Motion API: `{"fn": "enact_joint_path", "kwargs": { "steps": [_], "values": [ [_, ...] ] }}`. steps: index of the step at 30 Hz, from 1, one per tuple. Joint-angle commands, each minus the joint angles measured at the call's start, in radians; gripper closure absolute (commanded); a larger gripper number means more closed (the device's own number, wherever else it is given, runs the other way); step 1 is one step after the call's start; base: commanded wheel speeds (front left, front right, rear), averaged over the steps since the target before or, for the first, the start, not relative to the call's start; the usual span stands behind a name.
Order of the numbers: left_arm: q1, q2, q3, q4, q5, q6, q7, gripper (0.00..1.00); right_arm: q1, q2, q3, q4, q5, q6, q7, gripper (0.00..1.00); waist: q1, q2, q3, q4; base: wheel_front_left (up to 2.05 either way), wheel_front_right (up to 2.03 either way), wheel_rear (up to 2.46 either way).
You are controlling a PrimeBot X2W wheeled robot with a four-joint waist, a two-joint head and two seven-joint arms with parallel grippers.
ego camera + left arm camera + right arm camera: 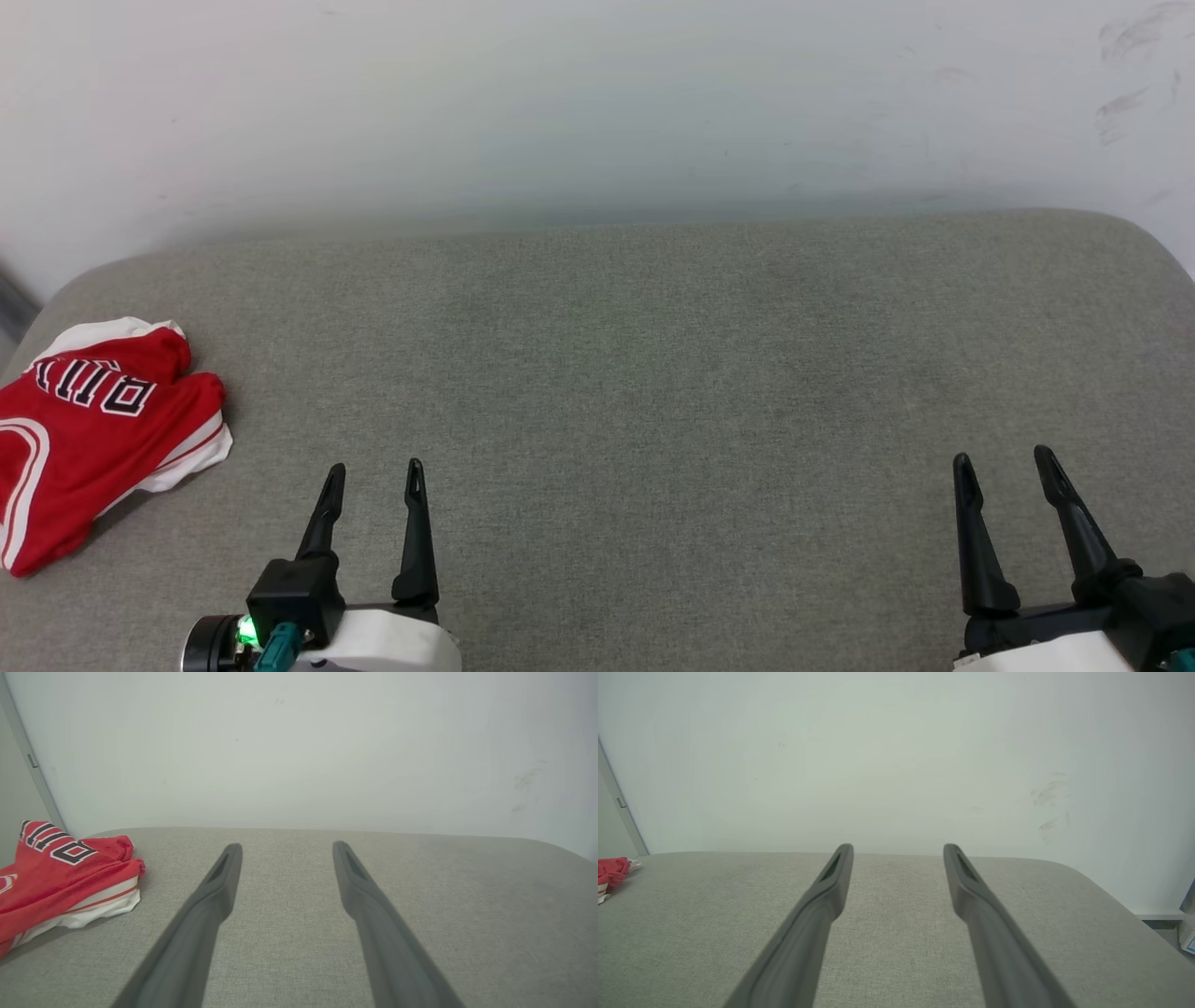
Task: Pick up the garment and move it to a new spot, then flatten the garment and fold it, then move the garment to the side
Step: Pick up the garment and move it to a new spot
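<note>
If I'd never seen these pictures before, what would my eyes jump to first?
The bright red garment with white trim, lying crumpled at the left edge of the grey cushion. Next come two pairs of long dark fingers at the bottom: the left gripper close to the garment and the right gripper far across, both open and empty.
</note>
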Motion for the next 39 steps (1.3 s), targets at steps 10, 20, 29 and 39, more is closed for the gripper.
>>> {"fn": "enact_joint_path", "kwargs": {
  "steps": [10,20,29,39],
  "values": [
    [0.012,0.003,0.006,0.01,-0.004,-0.016,-0.01,0.0,0.015,0.001,0.014,0.003,0.011,0.0,-0.011,0.0,0.0,0.0,0.002,-0.001,0.0,0.0,0.0],
    [0.01,0.003,0.013,0.017,-0.008,-0.02,-0.01,0.0,0.017,0.001,0.008,0.012,0.041,0.0,-0.011,0.0,0.0,0.0,0.005,0.002,0.0,0.0,0.0],
    [-0.015,0.003,0.01,0.02,-0.003,-0.008,-0.01,0.0,0.023,0.001,0.005,0.001,0.033,0.0,-0.01,0.0,0.0,0.0,0.01,0.065,0.0,0.0,0.0],
    [-0.024,0.003,0.032,0.013,-0.003,0.025,-0.01,0.0,0.025,0.001,0.017,-0.011,0.004,0.0,-0.01,0.0,0.0,0.0,0.013,0.212,0.0,0.0,0.0]
  ]
}}
